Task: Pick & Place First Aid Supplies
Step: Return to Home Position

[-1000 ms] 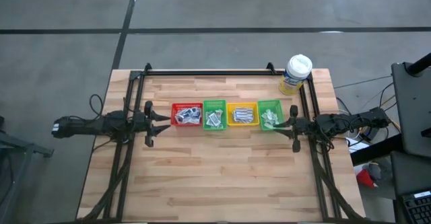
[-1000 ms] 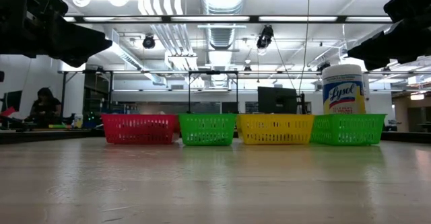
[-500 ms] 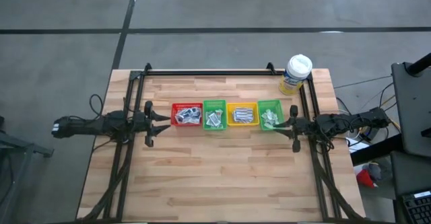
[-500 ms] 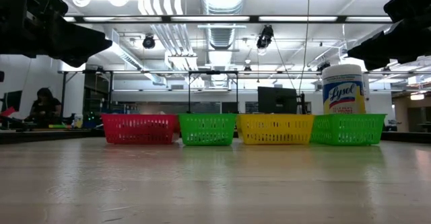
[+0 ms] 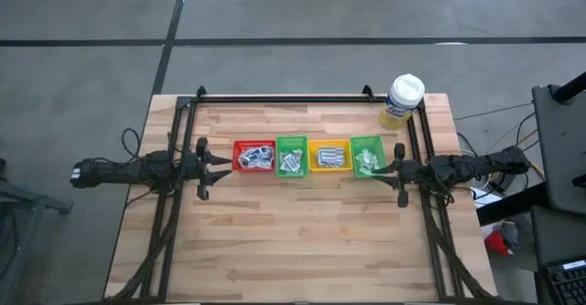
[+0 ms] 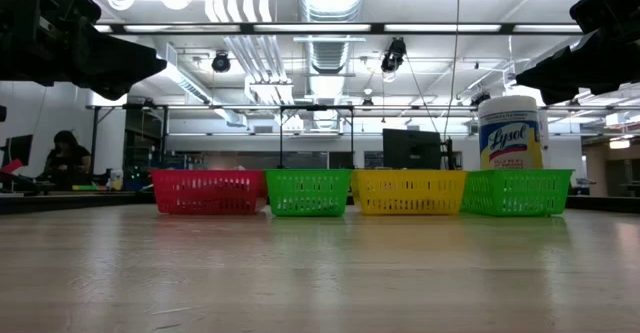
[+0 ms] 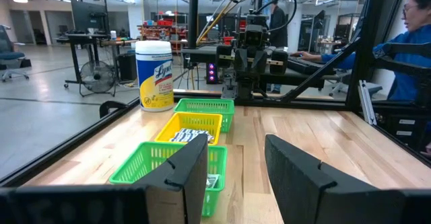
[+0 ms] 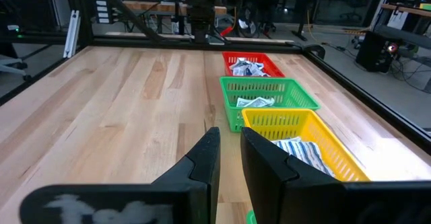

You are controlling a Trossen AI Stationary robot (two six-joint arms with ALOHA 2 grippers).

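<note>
The first aid supplies, small white packets, lie in four bins set in a row across the table's middle: a red bin [image 5: 254, 156], a green bin [image 5: 292, 156], a yellow bin [image 5: 330, 155] and a second green bin [image 5: 367, 155]. Packets show in the yellow bin [image 8: 296, 148] and in the red bin [image 8: 246, 67]. My left gripper [image 5: 224, 163] hangs level just left of the red bin, open and empty [image 7: 236, 177]. My right gripper [image 5: 377, 168] hangs by the right green bin's near right corner, with a narrow gap between its fingers [image 8: 230, 162] and nothing in it.
A white-capped bottle with a yellow label [image 5: 403, 101] stands at the far right corner, behind the bins [image 6: 510, 131]. A black frame [image 5: 284, 97] runs along the table's far edge and sides. Bare wood lies on the near side of the bins [image 5: 293, 232]. A person sits beyond the table [image 7: 411, 49].
</note>
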